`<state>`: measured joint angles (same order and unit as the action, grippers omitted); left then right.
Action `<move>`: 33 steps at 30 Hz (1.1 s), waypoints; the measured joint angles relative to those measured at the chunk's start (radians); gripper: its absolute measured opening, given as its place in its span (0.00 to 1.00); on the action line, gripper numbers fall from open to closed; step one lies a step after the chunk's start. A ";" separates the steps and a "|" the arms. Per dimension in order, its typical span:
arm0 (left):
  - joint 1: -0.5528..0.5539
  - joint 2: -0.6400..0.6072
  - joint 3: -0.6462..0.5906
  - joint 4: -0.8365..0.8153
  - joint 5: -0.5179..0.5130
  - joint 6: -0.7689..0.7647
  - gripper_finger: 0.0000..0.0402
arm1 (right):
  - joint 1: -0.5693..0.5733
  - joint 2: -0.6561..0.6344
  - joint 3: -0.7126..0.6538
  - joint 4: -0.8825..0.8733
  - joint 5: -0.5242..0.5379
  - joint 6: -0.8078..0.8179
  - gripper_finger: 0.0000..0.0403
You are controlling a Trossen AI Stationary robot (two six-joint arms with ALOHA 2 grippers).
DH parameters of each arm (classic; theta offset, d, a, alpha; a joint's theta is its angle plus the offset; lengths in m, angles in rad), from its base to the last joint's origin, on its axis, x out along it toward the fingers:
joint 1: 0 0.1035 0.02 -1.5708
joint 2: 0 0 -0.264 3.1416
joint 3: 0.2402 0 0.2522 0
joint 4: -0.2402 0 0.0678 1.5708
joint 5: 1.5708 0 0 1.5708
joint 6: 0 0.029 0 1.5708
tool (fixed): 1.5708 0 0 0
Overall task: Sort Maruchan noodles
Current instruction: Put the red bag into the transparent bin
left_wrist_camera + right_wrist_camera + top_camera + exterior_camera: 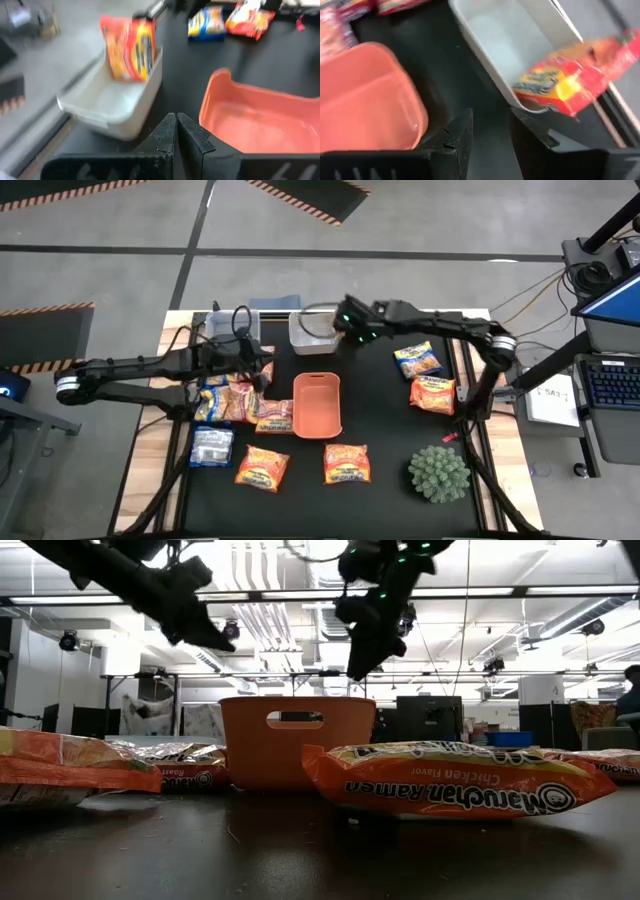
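The high camera looks straight down on the whole black-topped table [380, 430]. The low one sits at tabletop level, facing the room. Both wrist cameras look closely past their claws and share the orange rounded plastic tray [260, 120] and the pale rectangular bin [520, 45].

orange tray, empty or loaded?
Empty. The orange tray shows a bare floor in the high view and both wrist views; the noodle packets lie around it on the table.
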<state>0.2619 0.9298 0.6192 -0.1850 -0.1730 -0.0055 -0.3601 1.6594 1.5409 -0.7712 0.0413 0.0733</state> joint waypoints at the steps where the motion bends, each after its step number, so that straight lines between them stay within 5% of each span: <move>1: 0.000 0.000 -0.001 -0.025 0.000 -0.030 0.00 | 0.013 -0.037 -0.059 0.054 -0.005 -0.035 0.28; 11: -0.012 0.001 -0.003 -0.215 0.053 -0.443 0.00 | 0.079 -0.365 -0.599 0.656 -0.075 -0.139 0.17; 19: -0.116 0.064 0.041 -0.286 0.123 -0.666 0.00 | 0.077 -0.559 -0.848 1.031 -0.061 -0.306 0.13; 22: -0.153 0.105 0.085 -0.332 0.146 -0.703 0.00 | 0.070 -0.611 -0.875 1.074 0.057 -0.506 0.13; 25: -0.166 0.139 0.117 -0.381 0.161 -0.743 0.00 | 0.068 -0.662 -0.891 1.057 0.224 -0.442 0.12; 30: -0.167 0.166 0.153 -0.428 0.269 -0.842 0.02 | 0.066 -0.762 -0.917 0.944 -0.007 -0.518 0.12; 33: -0.167 0.170 0.175 -0.497 0.270 -0.915 0.07 | 0.065 -0.829 -0.931 0.949 -0.053 -0.525 0.12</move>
<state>0.0948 1.0996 0.7938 -0.6818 0.0975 -0.9200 -0.2949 0.8302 0.6098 0.1781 -0.0117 -0.4518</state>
